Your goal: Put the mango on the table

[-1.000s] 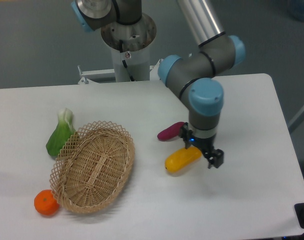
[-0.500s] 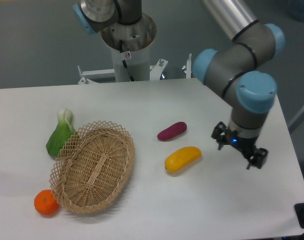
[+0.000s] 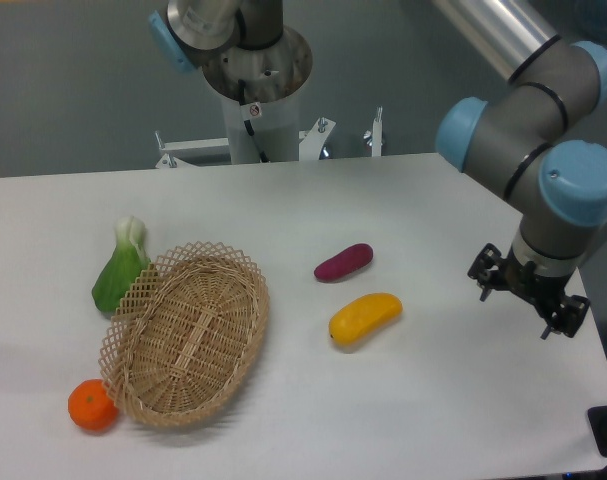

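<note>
The mango (image 3: 364, 318), yellow shading to orange, lies on the white table (image 3: 383, 420) right of the basket and just below the purple sweet potato (image 3: 343, 262). My gripper (image 3: 528, 299) is open and empty, hanging above the table's right side, well to the right of the mango and apart from it.
An oval wicker basket (image 3: 187, 333) stands tilted at the left centre. A green bok choy (image 3: 120, 267) lies against its upper left rim. A small orange tangerine (image 3: 92, 405) sits at its lower left. The robot base column (image 3: 255, 90) stands at the back.
My gripper has let go of the mango and moved right, away from it, toward the table's right edge. The mango stays where it lay.
</note>
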You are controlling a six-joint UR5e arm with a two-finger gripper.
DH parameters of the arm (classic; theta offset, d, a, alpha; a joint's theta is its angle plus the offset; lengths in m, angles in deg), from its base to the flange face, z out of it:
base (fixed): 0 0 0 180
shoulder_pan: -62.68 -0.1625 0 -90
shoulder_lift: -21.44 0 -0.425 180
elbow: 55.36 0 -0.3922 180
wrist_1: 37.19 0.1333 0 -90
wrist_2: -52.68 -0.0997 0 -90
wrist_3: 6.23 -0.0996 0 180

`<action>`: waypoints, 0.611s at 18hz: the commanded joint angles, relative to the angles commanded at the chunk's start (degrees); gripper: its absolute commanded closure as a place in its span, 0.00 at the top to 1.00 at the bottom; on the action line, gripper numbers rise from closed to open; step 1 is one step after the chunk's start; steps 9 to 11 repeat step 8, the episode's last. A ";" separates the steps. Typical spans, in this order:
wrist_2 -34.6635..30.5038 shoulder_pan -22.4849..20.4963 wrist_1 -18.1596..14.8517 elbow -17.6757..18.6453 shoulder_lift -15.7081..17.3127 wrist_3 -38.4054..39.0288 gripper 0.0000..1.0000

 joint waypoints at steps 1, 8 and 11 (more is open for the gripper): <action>0.00 0.00 -0.09 0.00 0.00 0.00 1.00; 0.00 0.00 0.00 0.26 0.00 0.00 1.00; 0.00 0.00 0.00 0.26 0.00 0.00 1.00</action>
